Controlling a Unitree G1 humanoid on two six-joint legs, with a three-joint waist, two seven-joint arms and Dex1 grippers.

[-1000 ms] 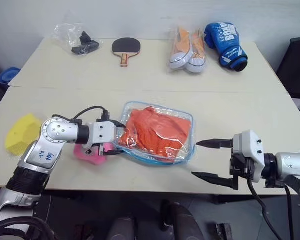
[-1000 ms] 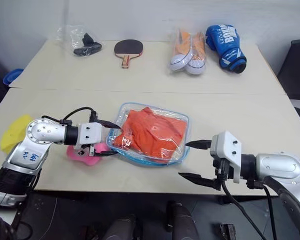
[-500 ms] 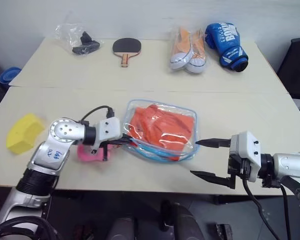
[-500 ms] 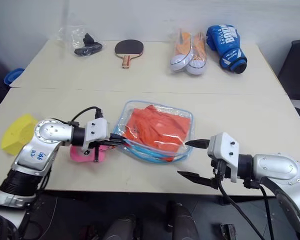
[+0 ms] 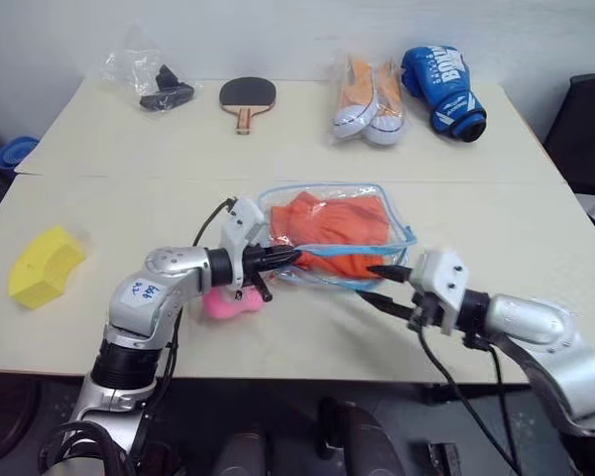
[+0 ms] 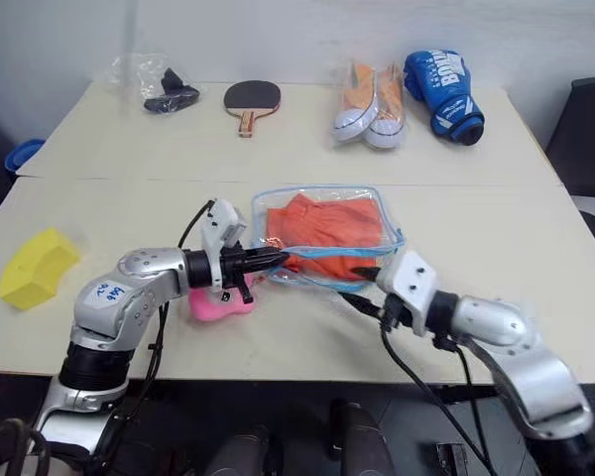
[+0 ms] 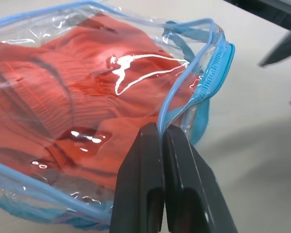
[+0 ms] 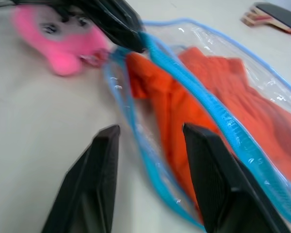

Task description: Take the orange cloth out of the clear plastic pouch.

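Orange cloth (image 5: 335, 234) stays inside the clear plastic pouch (image 5: 402, 238) (mouth lifted): your left gripper (image 7: 161, 141) pinches its blue edge; your right gripper (image 8: 150, 145), half-open and empty, must enter next.

Lab-like room, prop-strewn tables (image 5: 307, 149)

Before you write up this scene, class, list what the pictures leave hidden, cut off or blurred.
1. Black items in the thin clear bag: too small and wrapped, head views.
2. Lower part of the orange cloth: hidden by the clear plastic pouch edging and right gripper, head views.
3. Pink toy: blurred, partly behind the left gripper, right wrist view.
4. Paddle: cut off by the edge, right wrist view.
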